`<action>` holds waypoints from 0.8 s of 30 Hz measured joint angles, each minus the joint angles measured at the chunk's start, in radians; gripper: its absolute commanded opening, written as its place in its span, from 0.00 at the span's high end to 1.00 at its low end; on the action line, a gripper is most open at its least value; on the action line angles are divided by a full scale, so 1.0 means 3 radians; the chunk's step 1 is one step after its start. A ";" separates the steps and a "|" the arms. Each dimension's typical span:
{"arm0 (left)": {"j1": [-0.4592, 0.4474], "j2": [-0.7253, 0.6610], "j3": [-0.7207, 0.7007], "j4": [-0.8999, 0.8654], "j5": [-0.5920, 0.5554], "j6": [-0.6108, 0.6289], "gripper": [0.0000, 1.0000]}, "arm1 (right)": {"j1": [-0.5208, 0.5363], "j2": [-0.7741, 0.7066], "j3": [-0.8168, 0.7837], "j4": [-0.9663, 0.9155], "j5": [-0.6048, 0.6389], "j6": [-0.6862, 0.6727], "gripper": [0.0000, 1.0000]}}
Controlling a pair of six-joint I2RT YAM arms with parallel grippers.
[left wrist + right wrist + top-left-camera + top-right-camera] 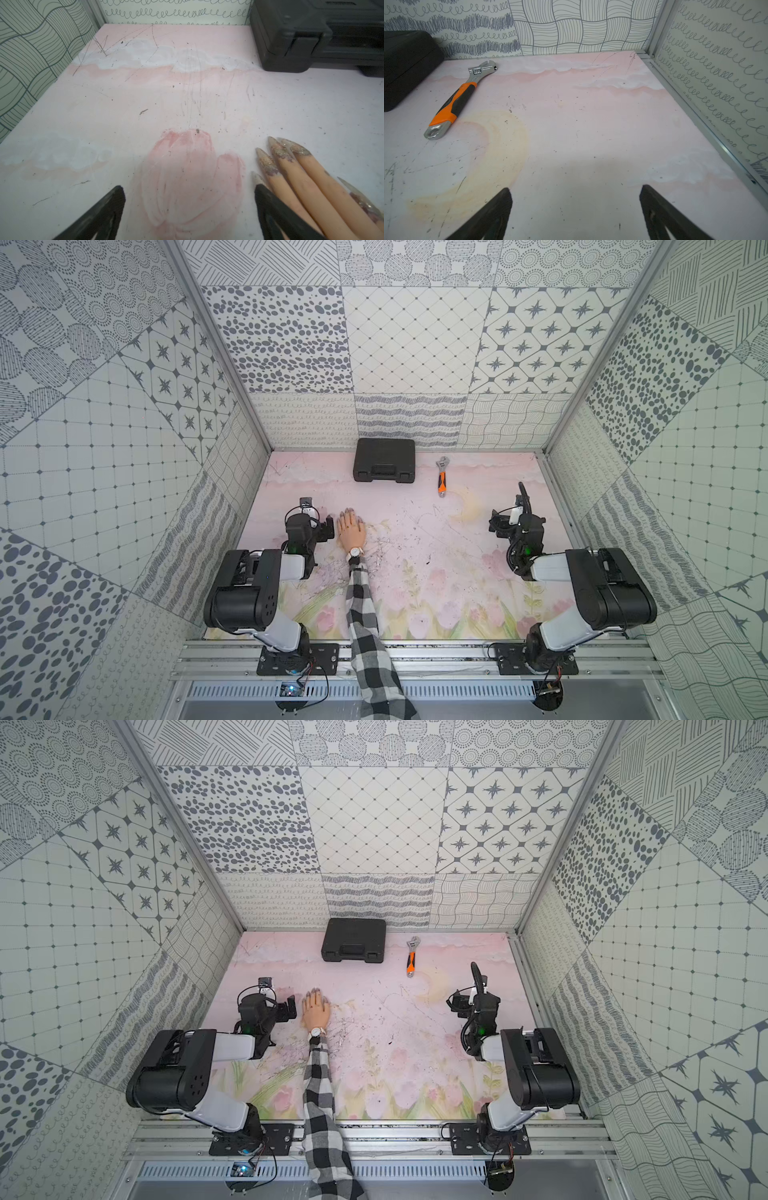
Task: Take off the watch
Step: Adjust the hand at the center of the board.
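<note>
The watch point(355, 551) has a shiny metal rim; the mannequin hand point(351, 530) is smooth matt plastic with glittery nails point(279, 149), its sleeve point(365, 614) checked cloth. The wrench point(455, 102) is polished metal with a matt orange grip, the case point(384, 460) matt black plastic, the table point(145, 93) scuffed

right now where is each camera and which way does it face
Top views: overhead, looking down on the pink tabletop; left arm, right arm, white-faced watch show.
Left wrist: low, facing back wall; open left gripper beside mannequin fingers.
Right wrist: low, facing back wall; open right gripper, orange-handled metal wrench.
Shared: black plastic case.
</note>
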 measured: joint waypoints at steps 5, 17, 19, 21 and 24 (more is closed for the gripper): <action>0.0000 0.0000 0.0000 0.0001 0.0000 0.0000 0.01 | 0.0000 0.0000 0.0000 0.0000 -0.0001 0.0000 0.02; 0.0001 0.0000 0.0000 0.0000 0.0000 0.0000 0.01 | 0.0000 0.0000 0.0000 -0.0001 -0.0001 0.0000 0.02; 0.0001 0.0000 0.0000 0.0000 0.0000 0.0000 0.01 | 0.0000 0.0000 0.0000 0.0000 0.0000 0.0000 0.02; 0.0000 -0.0019 0.0001 -0.0020 -0.0001 -0.0001 0.01 | 0.0010 -0.0017 0.0000 -0.0025 0.0001 -0.0003 0.02; -0.0005 -0.0217 0.0058 -0.0229 -0.0038 -0.0013 0.01 | 0.0075 -0.0286 0.0036 -0.0394 0.0038 -0.0025 0.02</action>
